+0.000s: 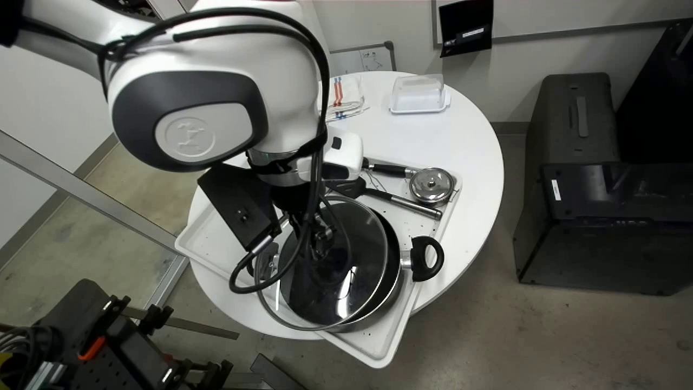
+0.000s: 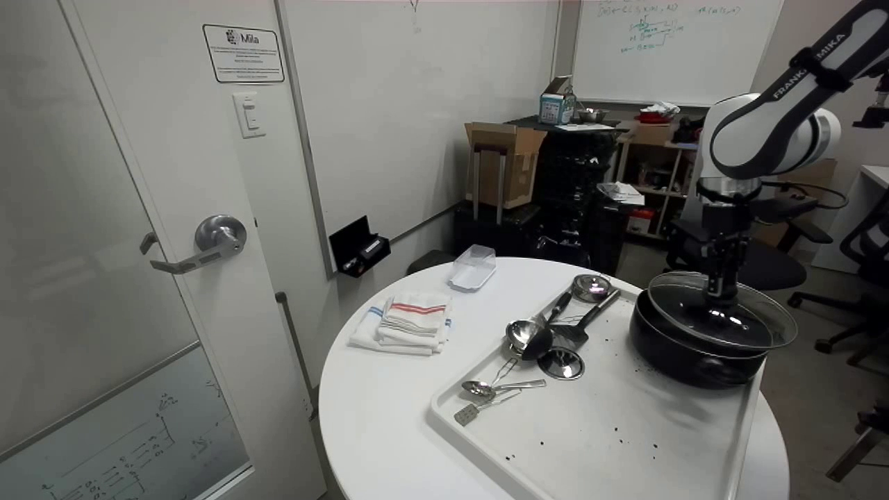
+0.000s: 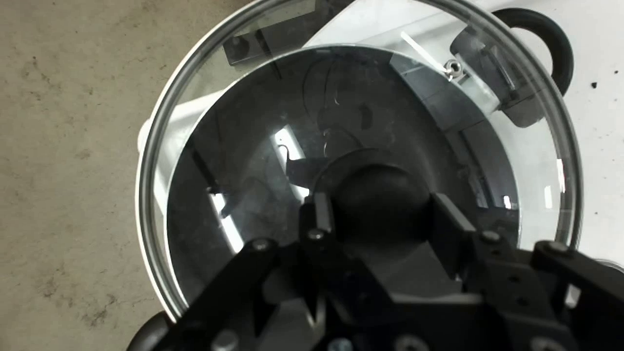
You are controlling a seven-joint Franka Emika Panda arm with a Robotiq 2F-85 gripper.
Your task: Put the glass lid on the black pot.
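Observation:
The glass lid (image 1: 360,254) is over the black pot (image 1: 398,298), and both show in both exterior views. In an exterior view the lid (image 2: 757,319) sits off-centre to the right above the pot (image 2: 684,357), its rim overhanging the pot's right side. I cannot tell whether the rim touches the pot. My gripper (image 2: 720,295) points down at the lid's centre. In the wrist view the gripper (image 3: 380,214) has its fingers on both sides of the dark knob (image 3: 382,190), shut on it. The glass (image 3: 341,117) shows the pot's dark interior through it.
The pot stands on a white tray (image 2: 590,430) on a round white table (image 2: 375,417). A black spatula (image 2: 597,312), small lidded pan (image 1: 432,185), strainers and spoons lie on the tray. Folded towels (image 2: 410,326) and a clear container (image 2: 474,267) are farther off.

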